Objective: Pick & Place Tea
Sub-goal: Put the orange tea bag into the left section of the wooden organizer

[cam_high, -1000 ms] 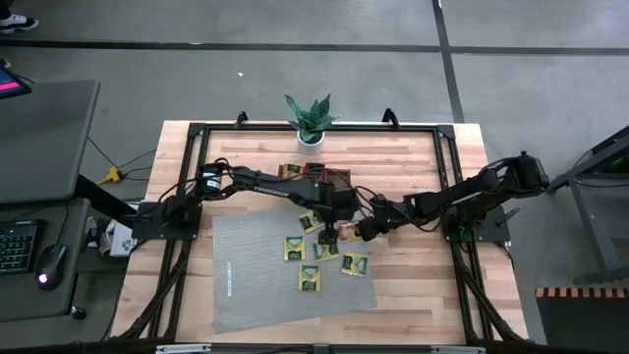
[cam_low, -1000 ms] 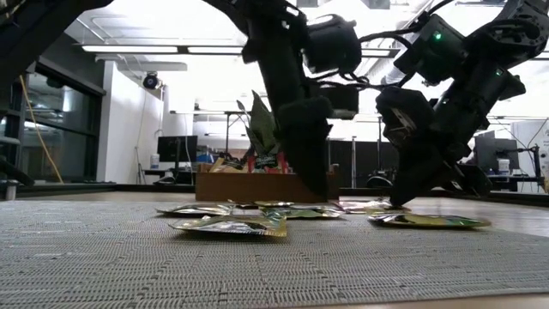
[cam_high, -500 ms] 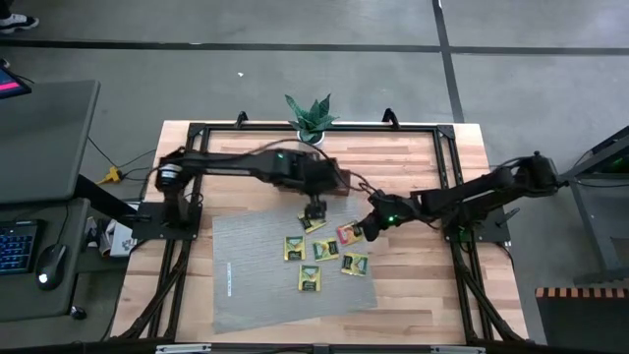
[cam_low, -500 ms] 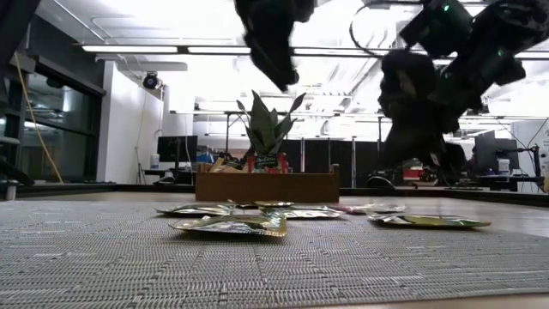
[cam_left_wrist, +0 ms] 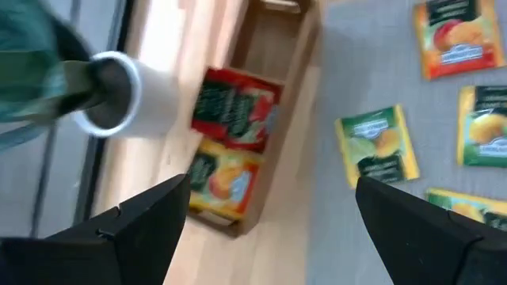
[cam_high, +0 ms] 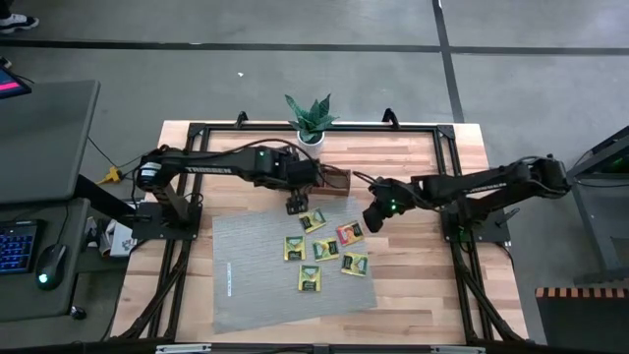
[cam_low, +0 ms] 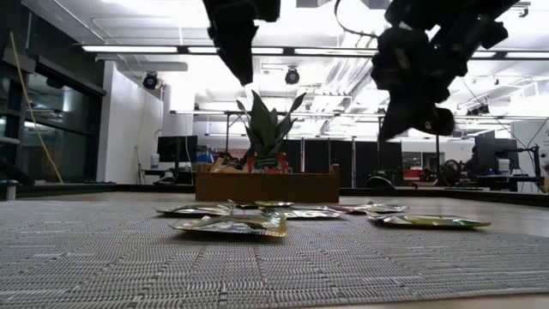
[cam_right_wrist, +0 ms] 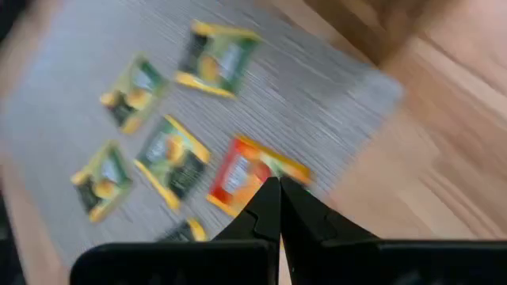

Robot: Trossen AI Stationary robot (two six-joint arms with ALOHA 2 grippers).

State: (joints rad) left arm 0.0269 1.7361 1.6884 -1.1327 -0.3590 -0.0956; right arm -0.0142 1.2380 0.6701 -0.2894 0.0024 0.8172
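Above a wooden table [cam_high: 413, 285], the left gripper [cam_high: 294, 205] hangs spread wide and empty at the tray [cam_high: 329, 181]'s seven o'clock, while the right gripper [cam_high: 372, 218] hovers pinched shut on nothing at the three o'clock edge of the grey mat [cam_high: 256, 285]. Six tea sachets [cam_high: 322, 250] lie loose on the mat, two more [cam_left_wrist: 230, 142] already in the tray. The red sachet [cam_high: 349, 233] lies closest to the right gripper's closed fingers, which could nudge it off the mat rather than lift it.

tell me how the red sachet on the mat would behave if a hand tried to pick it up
The red sachet lies flat on the ribbed mat, so its edge is probably hard to get fingers under. It looks thin and small, so likely very light and floppy, apt to bend in a pinch. A push would probably slide it, not tip it.
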